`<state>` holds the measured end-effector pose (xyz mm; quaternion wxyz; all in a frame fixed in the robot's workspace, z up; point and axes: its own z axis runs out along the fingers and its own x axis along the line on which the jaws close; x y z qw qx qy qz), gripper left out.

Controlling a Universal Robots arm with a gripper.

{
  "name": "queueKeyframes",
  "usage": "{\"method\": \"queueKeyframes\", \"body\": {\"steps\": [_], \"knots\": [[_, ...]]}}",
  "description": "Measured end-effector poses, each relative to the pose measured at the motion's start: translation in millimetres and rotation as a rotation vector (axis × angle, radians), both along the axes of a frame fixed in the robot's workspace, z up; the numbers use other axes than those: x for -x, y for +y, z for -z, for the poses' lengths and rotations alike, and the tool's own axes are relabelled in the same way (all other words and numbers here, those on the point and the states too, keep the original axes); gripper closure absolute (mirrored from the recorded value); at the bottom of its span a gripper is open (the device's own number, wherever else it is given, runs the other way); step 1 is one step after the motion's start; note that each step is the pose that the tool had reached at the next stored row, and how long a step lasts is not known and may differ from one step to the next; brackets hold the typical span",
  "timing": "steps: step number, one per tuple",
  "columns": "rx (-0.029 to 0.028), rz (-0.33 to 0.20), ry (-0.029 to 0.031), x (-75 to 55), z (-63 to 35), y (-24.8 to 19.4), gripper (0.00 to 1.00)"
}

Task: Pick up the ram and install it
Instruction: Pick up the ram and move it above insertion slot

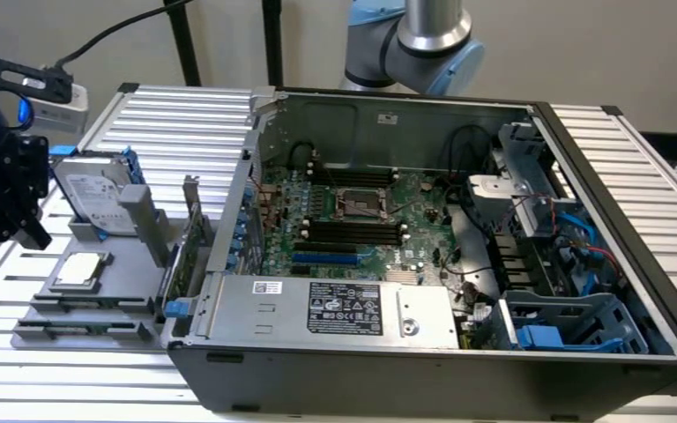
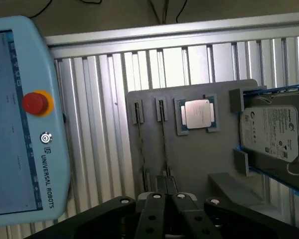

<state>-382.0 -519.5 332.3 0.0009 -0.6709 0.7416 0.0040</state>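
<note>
On the grey plastic tray (image 2: 189, 164) on the ribbed metal table (image 2: 99, 124), the thin dark ram stick (image 2: 163, 144) stands on edge, not picked up yet. The black pincer (image 2: 166, 185) hangs near it, shut tight, holding nothing.

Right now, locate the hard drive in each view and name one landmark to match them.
Exterior view: the hard drive sits on the grey tray, at the exterior view's left of the open computer case.
Wrist view: the hard drive sits on the same tray.
Shared landmark: the silver processor beside it on the tray.
</note>
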Motion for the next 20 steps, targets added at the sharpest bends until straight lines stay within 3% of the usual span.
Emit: {"method": "queueKeyframes", "body": {"steps": [8,15,17,18,20], "knots": [[0.0,-0.03,-0.0001,0.0,2.9,-11.4,0.89],[0.0004,-0.054,0.0,0.2,3.7,-14.1,0.88],[0.0003,-0.054,0.0,0.2,3.7,-14.2,0.83],[0.0003,-0.054,-0.0001,0.2,3.8,-14.3,0.7],[0.0002,-0.054,-0.0002,0.3,4.7,-14.5,0.64]]}}
